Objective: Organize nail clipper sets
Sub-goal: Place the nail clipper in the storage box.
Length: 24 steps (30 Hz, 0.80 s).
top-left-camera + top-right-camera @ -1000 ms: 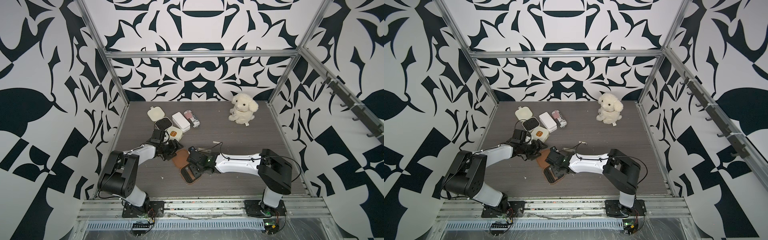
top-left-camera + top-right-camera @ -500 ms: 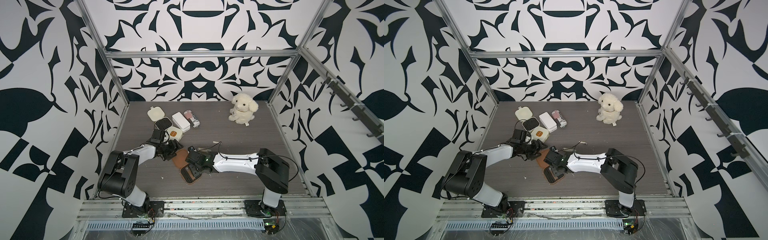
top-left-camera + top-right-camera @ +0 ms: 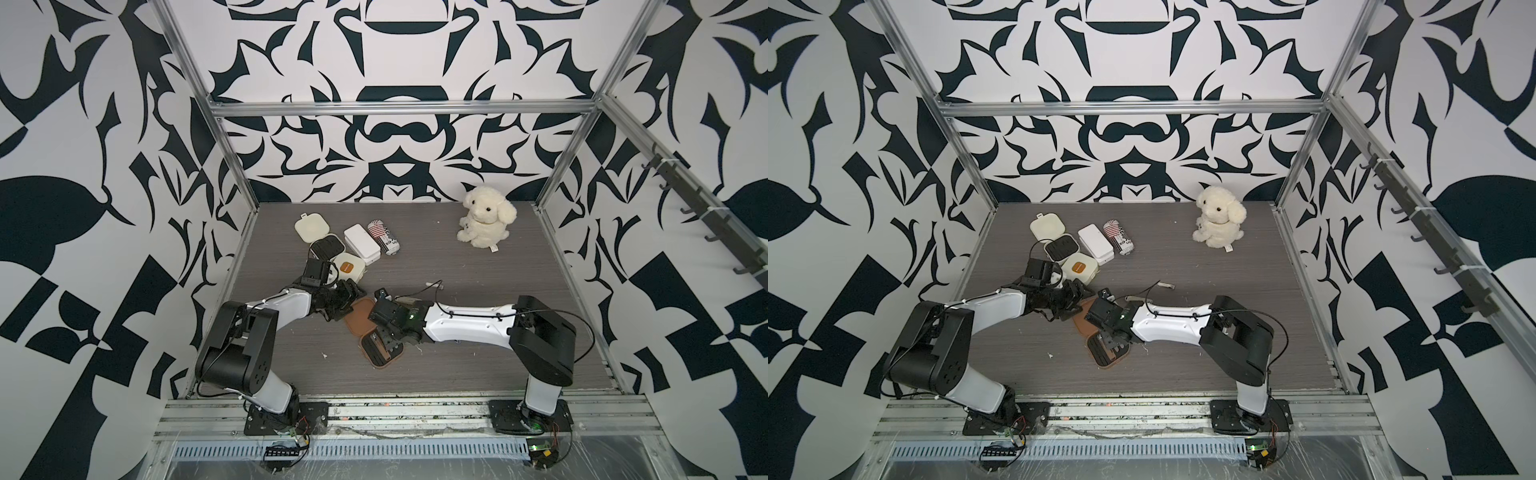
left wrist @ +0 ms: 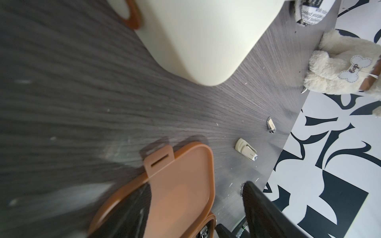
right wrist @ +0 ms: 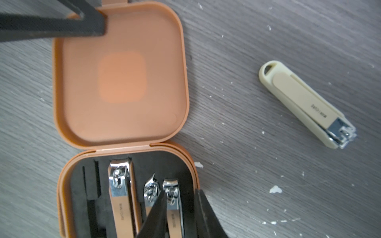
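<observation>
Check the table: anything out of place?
Yes. A cream clipper lies loose on the table beside the open brown case, not in a slot; a small metal clipper lies farther off. White flecks litter the surface.

Bright, even light; left wrist view blurred.

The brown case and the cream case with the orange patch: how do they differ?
The brown case lies open, its clippers showing; the cream case is shut. The brown case has a tan-brown shell; the cream case has a cream one with an orange patch on its lid. Both are rounded squares flat on the table.
</observation>
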Each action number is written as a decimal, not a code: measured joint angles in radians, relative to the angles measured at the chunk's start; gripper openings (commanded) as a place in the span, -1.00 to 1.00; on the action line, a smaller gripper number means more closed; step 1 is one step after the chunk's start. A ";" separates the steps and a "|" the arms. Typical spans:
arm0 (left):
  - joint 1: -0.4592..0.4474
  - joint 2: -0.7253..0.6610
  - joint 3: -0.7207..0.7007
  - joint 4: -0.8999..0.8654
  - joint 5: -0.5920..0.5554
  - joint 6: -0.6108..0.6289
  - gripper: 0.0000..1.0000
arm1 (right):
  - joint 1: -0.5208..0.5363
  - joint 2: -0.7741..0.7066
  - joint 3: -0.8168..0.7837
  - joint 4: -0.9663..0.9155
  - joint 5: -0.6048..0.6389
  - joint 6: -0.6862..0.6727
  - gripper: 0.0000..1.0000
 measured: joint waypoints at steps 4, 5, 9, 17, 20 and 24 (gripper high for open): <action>0.000 0.000 0.000 0.000 0.000 0.000 0.50 | 0.000 0.000 0.025 -0.002 -0.001 -0.001 -0.64; 0.000 0.000 0.000 0.000 0.000 0.000 0.50 | 0.000 0.000 0.030 0.000 -0.002 -0.002 -0.69; 0.000 0.000 0.000 0.000 0.000 0.000 0.50 | 0.000 0.000 0.039 0.001 -0.008 0.004 -0.84; 0.000 0.000 0.000 0.000 0.000 0.000 0.50 | 0.000 0.012 0.038 0.003 -0.015 0.011 -0.88; 0.000 0.000 0.000 0.000 0.000 0.000 0.50 | 0.000 0.023 0.034 0.007 -0.016 0.012 -0.88; 0.000 0.000 0.000 0.000 0.000 0.000 0.50 | -0.002 0.039 0.022 0.019 -0.018 0.019 -0.89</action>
